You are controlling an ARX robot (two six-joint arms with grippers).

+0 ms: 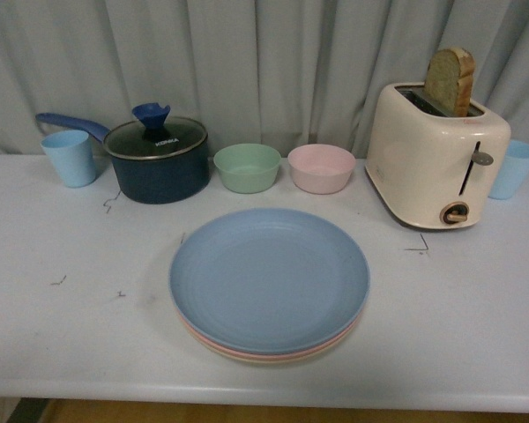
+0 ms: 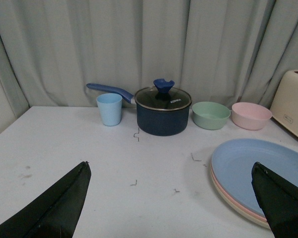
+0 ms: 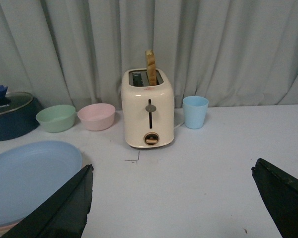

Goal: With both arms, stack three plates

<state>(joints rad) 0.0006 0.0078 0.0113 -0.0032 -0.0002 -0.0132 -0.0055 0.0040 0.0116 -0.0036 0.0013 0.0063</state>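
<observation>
Three plates lie stacked at the middle of the white table. The light blue plate [image 1: 269, 278] is on top, a pink plate's rim [image 1: 247, 351] shows under it and a cream-beige plate's rim [image 1: 273, 359] at the bottom. The stack also shows in the left wrist view [image 2: 260, 168] and the right wrist view [image 3: 30, 173]. Neither arm appears in the front view. My left gripper [image 2: 171, 198] is open and empty, above bare table beside the stack. My right gripper [image 3: 171, 198] is open and empty, above bare table on the stack's other side, before the toaster.
Along the back stand a light blue cup [image 1: 69, 157], a dark blue lidded saucepan [image 1: 156, 159], a green bowl [image 1: 247, 167], a pink bowl [image 1: 321, 167], a cream toaster [image 1: 436, 159] holding bread, and another blue cup [image 1: 514, 167]. A grey curtain hangs behind.
</observation>
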